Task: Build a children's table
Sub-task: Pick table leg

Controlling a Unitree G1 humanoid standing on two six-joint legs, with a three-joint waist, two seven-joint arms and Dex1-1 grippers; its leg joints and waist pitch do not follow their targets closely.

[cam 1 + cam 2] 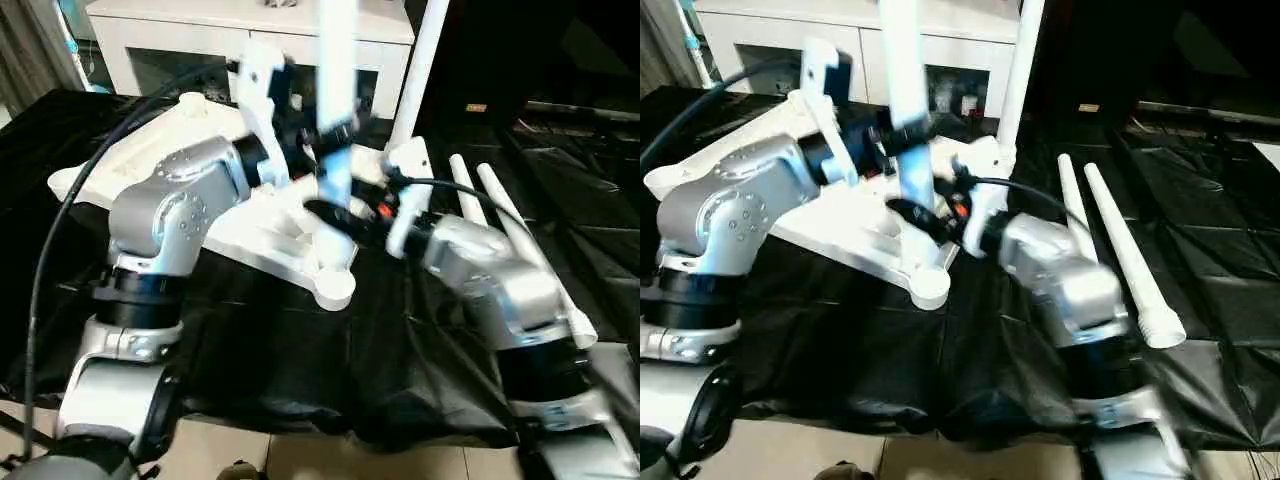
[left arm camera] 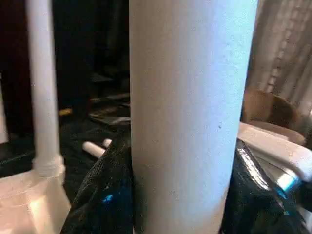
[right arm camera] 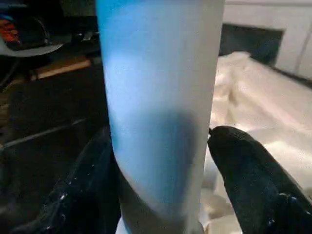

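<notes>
The children's table top [image 1: 112, 172] lies upside down on the black cloth. One white leg [image 1: 420, 70] stands in its far right corner socket. A second leg [image 1: 336, 60] is upright over the top's near part. My left gripper [image 1: 330, 135] is shut on this leg, and its black fingers [image 2: 100, 195] press both sides. Lower on the same leg, my right gripper [image 1: 335, 215] stands open around it. One of its fingers [image 3: 253, 175] stands slightly off the tube. Two more legs [image 1: 1120, 250] lie side by side on the cloth to the right.
A white cabinet [image 1: 200, 40] with glass doors stands behind the draped table. The black cloth [image 1: 300, 350] hangs over the near edge above a pale floor [image 1: 300, 455]. A black cable [image 1: 60, 220] loops over my left arm.
</notes>
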